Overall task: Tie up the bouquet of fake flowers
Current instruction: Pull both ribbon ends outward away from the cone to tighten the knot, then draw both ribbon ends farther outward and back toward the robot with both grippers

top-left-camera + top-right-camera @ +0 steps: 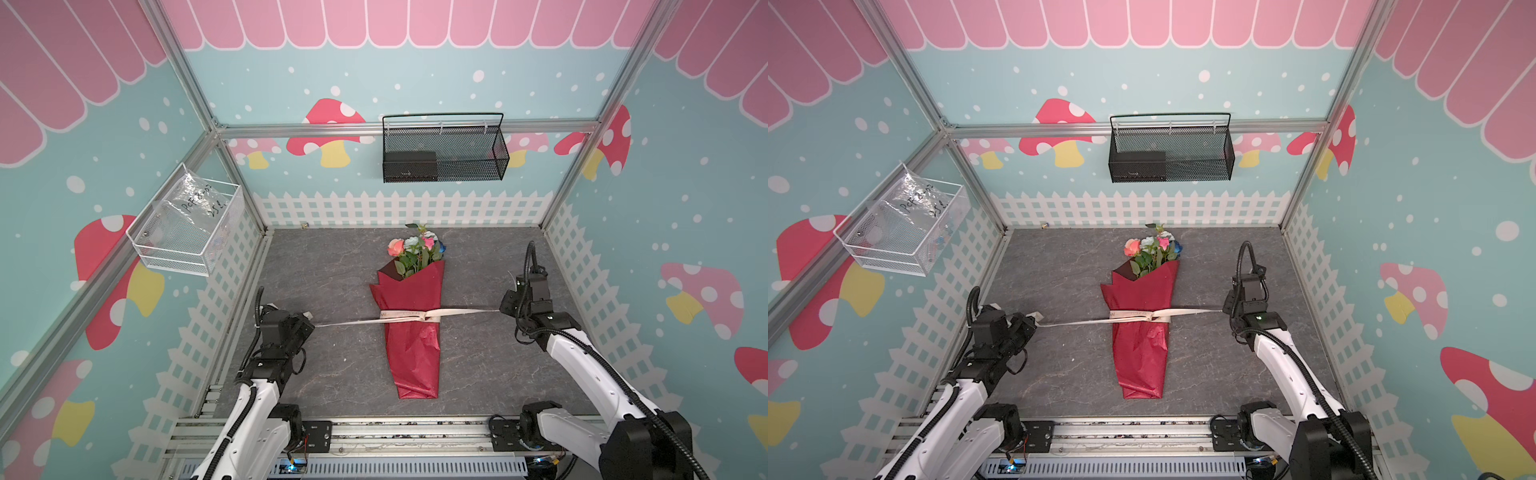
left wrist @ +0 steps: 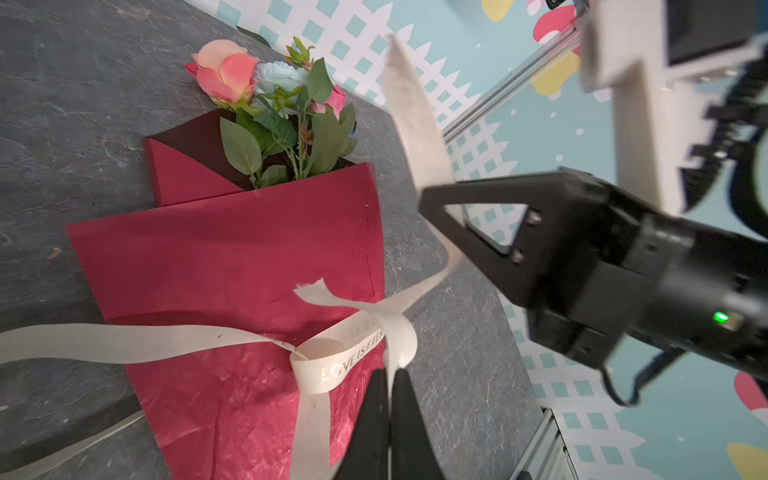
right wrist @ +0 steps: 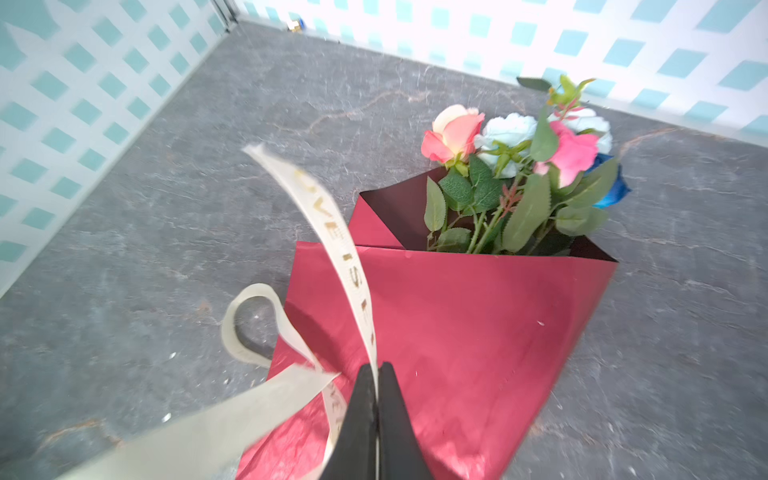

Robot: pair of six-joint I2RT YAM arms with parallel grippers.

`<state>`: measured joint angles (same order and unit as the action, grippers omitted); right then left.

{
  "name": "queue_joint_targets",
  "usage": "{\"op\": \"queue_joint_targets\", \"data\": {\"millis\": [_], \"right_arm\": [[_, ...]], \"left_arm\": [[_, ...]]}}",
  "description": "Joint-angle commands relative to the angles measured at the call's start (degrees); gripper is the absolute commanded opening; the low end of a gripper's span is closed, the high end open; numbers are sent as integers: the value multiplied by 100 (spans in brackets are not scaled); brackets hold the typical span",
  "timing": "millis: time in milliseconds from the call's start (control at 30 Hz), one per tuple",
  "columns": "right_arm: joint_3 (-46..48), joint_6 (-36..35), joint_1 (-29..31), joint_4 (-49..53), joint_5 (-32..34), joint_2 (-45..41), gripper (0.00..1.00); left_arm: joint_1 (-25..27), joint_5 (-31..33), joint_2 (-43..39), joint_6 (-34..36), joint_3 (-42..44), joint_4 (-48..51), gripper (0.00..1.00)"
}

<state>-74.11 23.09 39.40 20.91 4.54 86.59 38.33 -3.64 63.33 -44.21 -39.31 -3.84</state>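
Two pairs of jaws pinch the ribbon (image 1: 465, 311) ends, shut tight; the bouquet (image 1: 411, 353) (light, crushable paper) wants pulling by ribbon only.

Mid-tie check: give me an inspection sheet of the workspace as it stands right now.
Surface: grey stone-look tabletop, no spills seen.
Job's things: bouquet of fake flowers lies flat, blooms toward the back wall; cream ribbon crosses its red wrap, knot forming.
Clutter: one small object at the back edge.
Hands: left hand and right hand each shut on a ribbon end, on opposite sides.
Cables: black conduit on both arms, off the ribbon.
Surroundings: black mesh basket on back wall; white wire basket with plastic bag on left wall.
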Motion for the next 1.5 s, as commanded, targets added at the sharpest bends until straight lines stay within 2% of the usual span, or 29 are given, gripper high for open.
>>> {"op": "queue_joint_targets", "data": {"millis": [0,167,267,467,733,933,1100,1233,1467], "right_arm": [[506,302,11,341,511,-488,0],[1095,694,-60,722,1538,-1408,0],[1435,897,-195,839,1898,-1862,0],[1878,1090,-506,889,2080,-2525,0],[2194,1160,-1049,924,2355,-2700,0],[2361,1224,-1354,828,2181,-2958,0],[2573,1237,-1451,827,1758,-2936,0],[2755,1282,-1628,819,1764,-2911,0],[2918,1213,-2109,476,1719,-2752,0]], "left_arm": [[-120,20,89,-136,-177,-235,0],[-348,-46,120,-227,-176,-249,0],[-506,-57,84,-284,-124,-236,0],[-959,204,-269,-434,141,83,0],[-1836,295,-1135,-501,559,661,0],[-2113,418,-1724,-511,768,1167,0],[-2128,321,-1862,-734,1092,1264,0],[-2233,389,-2000,-784,1274,1439,0],[-2994,330,-2148,-571,1342,1663,0]]}}
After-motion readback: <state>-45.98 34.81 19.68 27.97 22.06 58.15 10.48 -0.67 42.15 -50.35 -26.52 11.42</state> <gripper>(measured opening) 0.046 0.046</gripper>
